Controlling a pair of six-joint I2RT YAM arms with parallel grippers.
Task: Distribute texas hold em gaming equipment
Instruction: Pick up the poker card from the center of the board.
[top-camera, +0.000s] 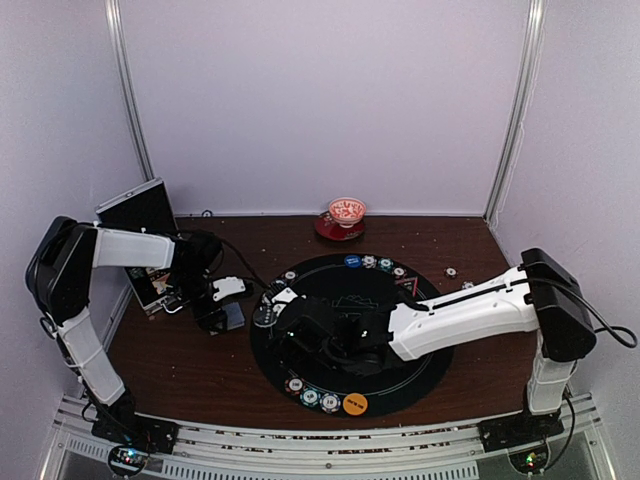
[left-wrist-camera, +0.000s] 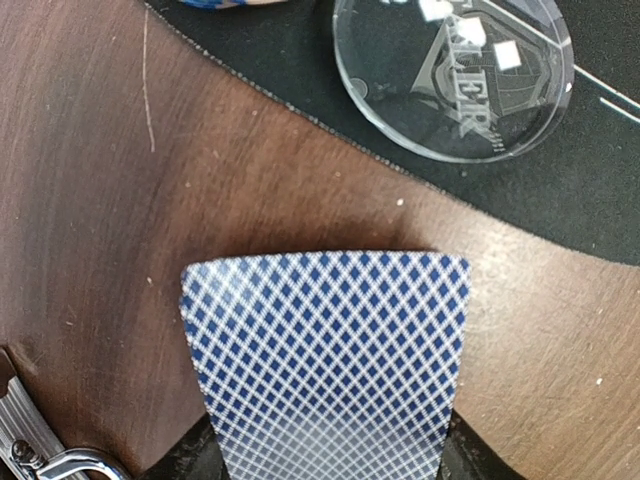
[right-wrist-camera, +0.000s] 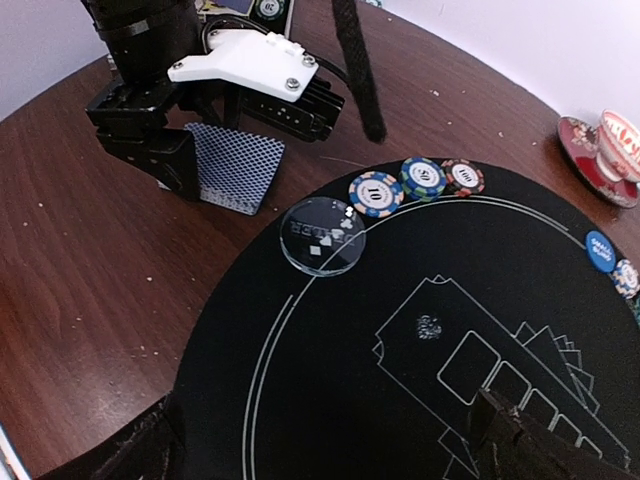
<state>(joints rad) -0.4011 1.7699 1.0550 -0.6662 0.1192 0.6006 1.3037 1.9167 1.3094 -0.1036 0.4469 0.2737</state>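
Observation:
My left gripper is shut on a blue-diamond-backed playing card, held over the brown table just off the mat's left edge; the same card shows in the right wrist view. A clear dealer disc lies on the mat's rim beside it, and three striped chips sit in a row just beyond. My right gripper hovers open over the black mat, nothing between its fingers. More chips and an orange disc lie at the mat's near edge, and a blue disc at its far edge.
A red-and-white bowl on a red saucer stands at the back centre. A black-and-white box leans at the left wall behind my left arm. Booth walls close in the table on three sides.

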